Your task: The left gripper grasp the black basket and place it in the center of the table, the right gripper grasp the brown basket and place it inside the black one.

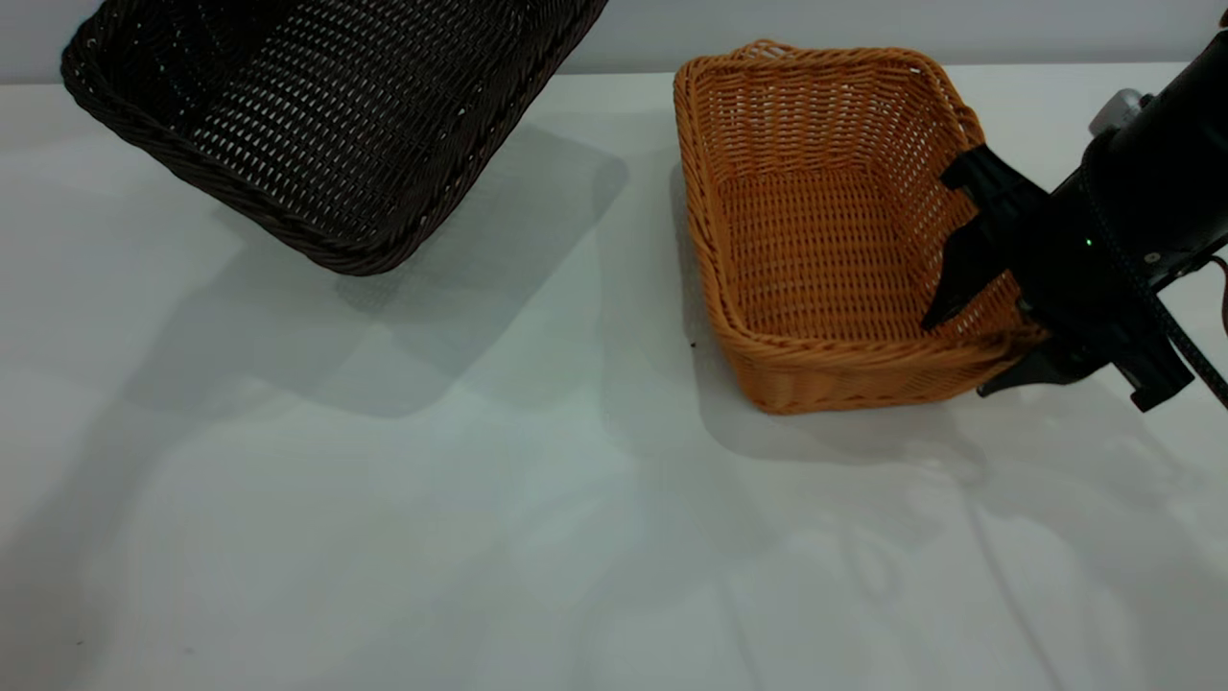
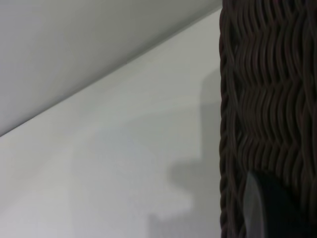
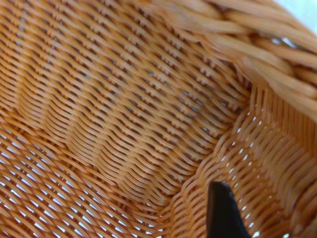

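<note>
I have the rectangular very dark brown-black woven wicker basket (image 1: 326, 125) tilted and lifted clear of the plain white table (image 1: 480, 537), up and to the left of the rectangular orange-tan woven wicker basket (image 1: 825, 240), which sits flat on the table with its opening up. The left gripper is out of the exterior view; in its wrist view I see only one dark fingertip (image 2: 270, 208) against the dark weave, so it appears clamped on that basket's wall, though I cannot see both fingers. The right gripper (image 1: 979, 336) straddles the orange-tan basket's front wall near its right corner, one finger inside and one outside, fingers apart and not yet closed as far as I can tell. I judge both baskets light and fairly stiff, with a rough weave that grips well; the braided rim and wall are the natural hold, though a one-sided pinch will let the basket tip. Nothing else stands on the table; only the hanging dark basket crowds the route to the centre.
</note>
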`<state>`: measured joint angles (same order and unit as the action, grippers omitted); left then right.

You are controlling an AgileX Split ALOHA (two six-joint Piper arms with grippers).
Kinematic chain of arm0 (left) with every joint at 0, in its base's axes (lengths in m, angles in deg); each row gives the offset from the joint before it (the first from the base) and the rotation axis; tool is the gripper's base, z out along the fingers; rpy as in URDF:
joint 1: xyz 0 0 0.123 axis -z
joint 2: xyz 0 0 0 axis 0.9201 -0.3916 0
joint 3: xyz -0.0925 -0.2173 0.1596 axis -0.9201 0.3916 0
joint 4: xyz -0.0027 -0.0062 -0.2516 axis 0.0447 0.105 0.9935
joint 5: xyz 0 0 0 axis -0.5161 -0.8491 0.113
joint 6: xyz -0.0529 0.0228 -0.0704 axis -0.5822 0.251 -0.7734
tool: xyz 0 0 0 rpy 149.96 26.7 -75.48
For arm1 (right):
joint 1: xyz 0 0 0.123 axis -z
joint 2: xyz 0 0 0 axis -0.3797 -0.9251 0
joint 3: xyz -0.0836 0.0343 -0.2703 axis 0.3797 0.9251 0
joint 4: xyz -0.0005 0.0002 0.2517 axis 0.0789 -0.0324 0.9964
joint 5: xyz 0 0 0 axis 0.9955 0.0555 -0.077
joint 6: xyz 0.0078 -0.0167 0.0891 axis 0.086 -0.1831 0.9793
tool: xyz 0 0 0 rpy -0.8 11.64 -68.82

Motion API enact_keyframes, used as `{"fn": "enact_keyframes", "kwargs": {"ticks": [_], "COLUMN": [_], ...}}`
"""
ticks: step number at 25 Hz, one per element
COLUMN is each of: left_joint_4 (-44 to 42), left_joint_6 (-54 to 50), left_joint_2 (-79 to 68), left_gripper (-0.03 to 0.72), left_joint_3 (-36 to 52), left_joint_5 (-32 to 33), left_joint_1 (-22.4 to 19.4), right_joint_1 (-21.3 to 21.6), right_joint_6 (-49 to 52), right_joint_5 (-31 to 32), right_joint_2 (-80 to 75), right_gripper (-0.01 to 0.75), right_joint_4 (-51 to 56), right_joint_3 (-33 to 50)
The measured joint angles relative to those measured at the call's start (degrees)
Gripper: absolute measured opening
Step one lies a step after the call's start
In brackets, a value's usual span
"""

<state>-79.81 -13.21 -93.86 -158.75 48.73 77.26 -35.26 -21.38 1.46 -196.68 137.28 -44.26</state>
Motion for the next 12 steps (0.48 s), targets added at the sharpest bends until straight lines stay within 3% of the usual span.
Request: {"fn": "enact_keyframes", "kwargs": {"ticks": [9, 12], "left_joint_4": [0.0, 0.0], "left_joint_6": [0.02, 0.02], "left_joint_2": [0.0, 0.0], "left_gripper": [0.079, 0.079], "left_joint_3": [0.0, 0.0], "left_joint_5": [0.51, 0.51], "left_joint_1": [0.0, 0.0], "right_joint_1": [0.0, 0.0], "right_joint_6": [-1.85, -3.64], "right_joint_5": [3.78, 3.51], "right_joint_2": [-5.88, -6.26], "right_gripper": [0.342, 0.276], "right_joint_4": [0.25, 0.53], "right_joint_3": [-3.44, -4.58]}}
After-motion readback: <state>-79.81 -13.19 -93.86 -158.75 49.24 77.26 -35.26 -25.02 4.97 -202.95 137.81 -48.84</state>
